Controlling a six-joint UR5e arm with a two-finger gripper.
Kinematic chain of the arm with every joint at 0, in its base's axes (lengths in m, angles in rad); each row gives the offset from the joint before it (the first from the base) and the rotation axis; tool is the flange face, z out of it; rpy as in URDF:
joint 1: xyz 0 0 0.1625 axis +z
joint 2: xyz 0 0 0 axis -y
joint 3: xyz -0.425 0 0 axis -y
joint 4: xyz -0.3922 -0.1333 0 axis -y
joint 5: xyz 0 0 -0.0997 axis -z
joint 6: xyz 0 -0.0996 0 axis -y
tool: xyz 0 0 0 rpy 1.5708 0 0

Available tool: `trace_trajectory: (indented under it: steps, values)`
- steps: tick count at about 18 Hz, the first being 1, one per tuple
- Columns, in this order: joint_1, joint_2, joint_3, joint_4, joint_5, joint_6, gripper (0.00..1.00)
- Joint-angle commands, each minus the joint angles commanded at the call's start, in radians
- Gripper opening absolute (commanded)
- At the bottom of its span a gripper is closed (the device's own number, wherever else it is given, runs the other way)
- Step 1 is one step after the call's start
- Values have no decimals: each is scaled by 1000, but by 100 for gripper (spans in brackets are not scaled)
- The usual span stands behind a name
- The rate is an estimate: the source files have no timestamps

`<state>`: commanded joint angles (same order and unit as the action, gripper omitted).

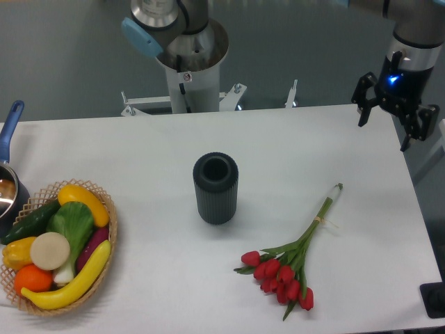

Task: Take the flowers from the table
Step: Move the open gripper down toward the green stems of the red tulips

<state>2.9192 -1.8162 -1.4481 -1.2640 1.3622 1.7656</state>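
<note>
Jaws: the gripper (393, 120) hung above the far right edge of the table (139, 146), its two jaws spread apart and holding nothing.

Nearest thing: the flowers (295, 254) lay flat on the table, well apart from the jaws, toward the camera and somewhat to the left in the picture.

Long axis: the bunch ran on a diagonal; the stem ends pointed up and to the right, toward the gripper's side, and the red heads clustered at the lower left, near the front edge.

Tie: a thin band seemed to cross the stems about midway; too small to be sure.

Judgement on the reach: the stem end was the part nearest the jaws, so the arm would likely have to travel forward and down, and turn the jaws across the stems.

Further out: a dark ribbed cylinder (215, 188) stood upright mid-table, left of the flowers and apart from them.

Farthest: a wicker basket (108, 240) of fruit and vegetables sat at the left edge, with a blue-handled pot (8, 181) beside it.
</note>
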Motion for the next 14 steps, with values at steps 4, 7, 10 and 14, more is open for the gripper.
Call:
trace_trajectory:
  steps: [4, 7, 10, 14]
  values:
    - [-2, 0, -8, 5, 0, 0, 100]
    - [-3, 0, -11, 3, -6, -12, 100]
    - [0, 3, -46, 17, -64, -23, 100]
    - [-3, 9, -63, 34, -71, -129, 100]
